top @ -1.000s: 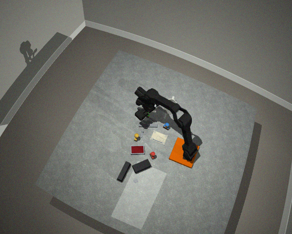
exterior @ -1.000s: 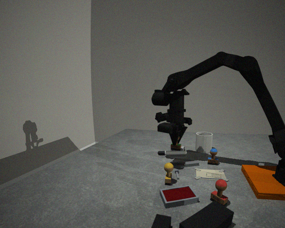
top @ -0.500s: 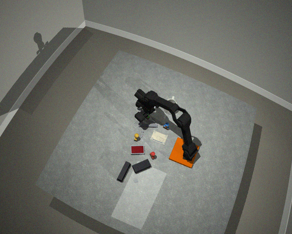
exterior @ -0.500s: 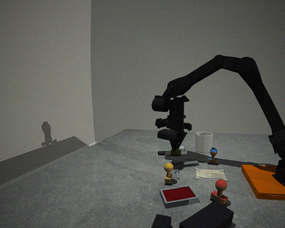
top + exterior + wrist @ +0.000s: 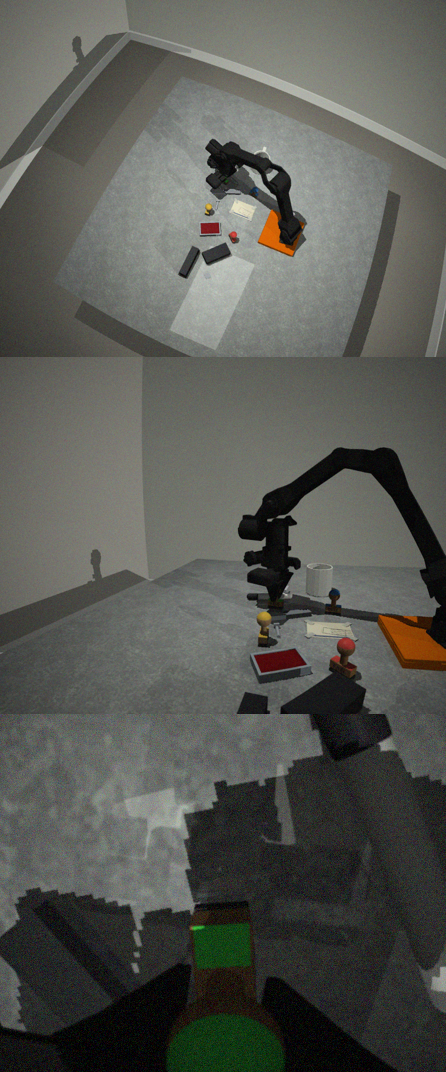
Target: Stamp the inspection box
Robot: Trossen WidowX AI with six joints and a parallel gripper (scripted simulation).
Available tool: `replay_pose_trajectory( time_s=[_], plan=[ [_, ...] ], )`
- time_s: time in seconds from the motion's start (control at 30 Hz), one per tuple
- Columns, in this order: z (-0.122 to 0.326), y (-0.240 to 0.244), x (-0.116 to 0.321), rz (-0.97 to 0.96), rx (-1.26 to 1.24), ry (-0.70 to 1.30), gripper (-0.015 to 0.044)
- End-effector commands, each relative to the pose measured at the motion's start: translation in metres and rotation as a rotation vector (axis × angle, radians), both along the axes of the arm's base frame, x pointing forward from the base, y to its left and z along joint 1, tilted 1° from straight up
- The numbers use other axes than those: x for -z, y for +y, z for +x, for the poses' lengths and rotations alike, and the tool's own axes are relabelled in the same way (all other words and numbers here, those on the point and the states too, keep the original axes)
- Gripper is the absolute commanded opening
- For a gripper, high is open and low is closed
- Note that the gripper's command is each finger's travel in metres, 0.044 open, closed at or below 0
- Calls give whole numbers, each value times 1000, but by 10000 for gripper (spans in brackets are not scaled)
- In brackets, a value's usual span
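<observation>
My gripper (image 5: 276,594) (image 5: 226,984) is shut on the handle of a green-topped stamp (image 5: 226,181) (image 5: 276,604) (image 5: 222,946). The stamp is upright and low over the bench in the arm's shadow; whether its base touches the bench is unclear, and its label is unreadable. The cream card (image 5: 242,210) (image 5: 314,629) lies flat, taped at its corners, with a printed outline at one side. The red ink pad (image 5: 210,228) (image 5: 280,661) sits open in a grey tray, nearer the exterior camera than the card. The stamp's underside is hidden.
Yellow (image 5: 208,206) (image 5: 264,619), red (image 5: 233,234) (image 5: 345,647) and blue (image 5: 254,191) (image 5: 334,594) stamps stand around the card. A black-ended pen (image 5: 252,596) (image 5: 352,734) lies beside the held stamp. A white mug (image 5: 318,580) stands behind. Black blocks (image 5: 188,262) (image 5: 216,253) lie in front of the pad.
</observation>
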State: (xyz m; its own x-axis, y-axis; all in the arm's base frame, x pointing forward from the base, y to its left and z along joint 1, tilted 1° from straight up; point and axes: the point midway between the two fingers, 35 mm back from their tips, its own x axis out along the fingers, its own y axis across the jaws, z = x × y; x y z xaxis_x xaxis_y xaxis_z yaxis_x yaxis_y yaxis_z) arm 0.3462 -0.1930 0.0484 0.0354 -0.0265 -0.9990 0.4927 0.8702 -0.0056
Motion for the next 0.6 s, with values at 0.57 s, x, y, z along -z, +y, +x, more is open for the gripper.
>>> replay_pose_trajectory(
  time_s=[0.57],
  plan=[
    [3, -2, -72, 0, -3, 0, 254]
  ],
)
